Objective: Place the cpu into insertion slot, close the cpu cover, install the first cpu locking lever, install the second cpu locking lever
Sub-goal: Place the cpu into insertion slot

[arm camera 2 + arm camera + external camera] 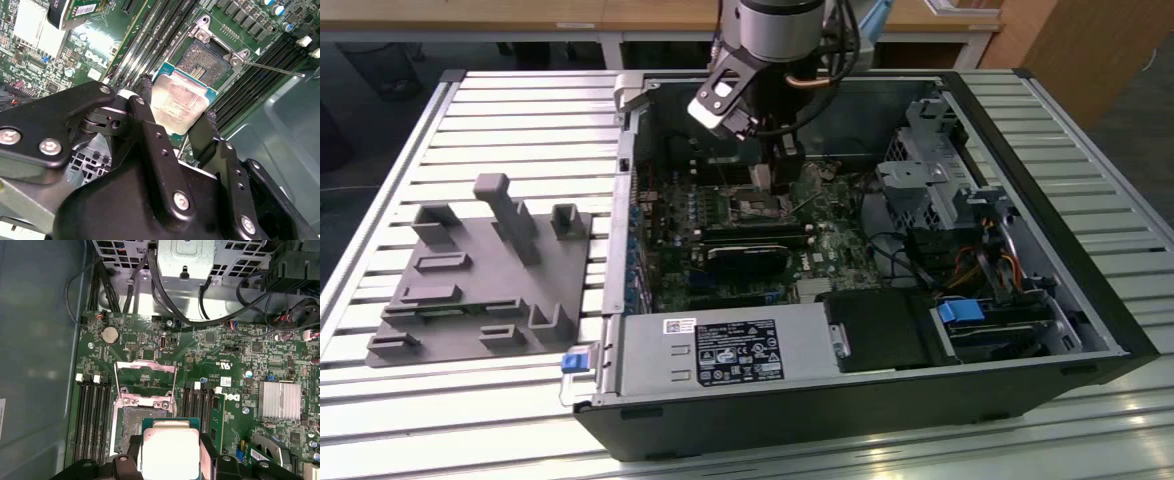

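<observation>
At the exterior view's left, a grey moulded fixture [480, 275] lies on the slatted table [400, 420], well apart from your gripper [781, 178]. At centre, the open computer case [854, 410] holds the green motherboard [834, 245], and your gripper hangs just above the insertion slot [761, 207]. In both wrist views its fingers [145, 97] pinch the cpu [180, 102] by two opposite edges, partly over the open slot, not seated. The cpu cover [145, 366] stands raised. The drive cage [927, 170] sits at the right.
</observation>
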